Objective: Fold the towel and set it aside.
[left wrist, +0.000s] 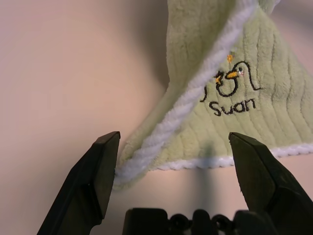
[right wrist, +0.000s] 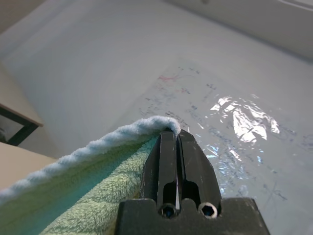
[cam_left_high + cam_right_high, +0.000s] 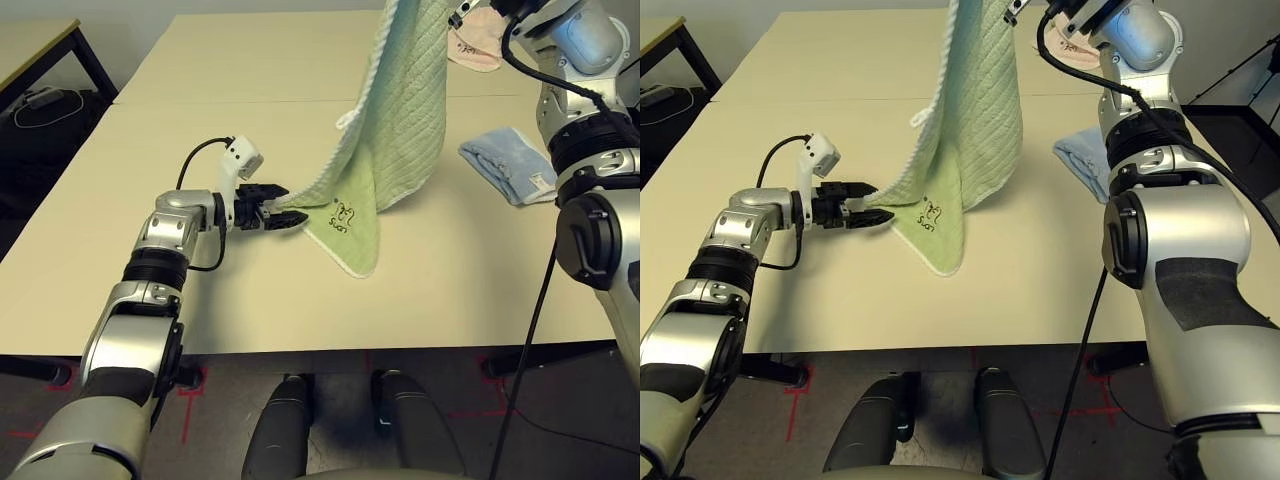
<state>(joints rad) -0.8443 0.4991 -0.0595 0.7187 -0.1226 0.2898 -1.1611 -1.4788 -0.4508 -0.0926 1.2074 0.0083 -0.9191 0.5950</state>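
Note:
The light green towel (image 3: pixel 400 110) hangs lifted above the table, its top corner pinched in my right gripper (image 2: pixel 172 136), which is shut on the white edging. Its lower end rests on the tabletop, with the dark swan mark (image 3: pixel 344 215) facing me. My left gripper (image 3: pixel 295 210) lies low over the table at the towel's lower left corner. It is open, and the white-edged corner (image 1: pixel 142 161) lies between its two fingers, close to one fingertip (image 1: pixel 110 147).
A folded light blue towel (image 3: pixel 505 165) lies on the table to the right, near my right arm. A pink towel (image 3: pixel 478 45) sits at the back right. A light tan desk with dark legs (image 3: pixel 40 60) stands beyond the table's left side.

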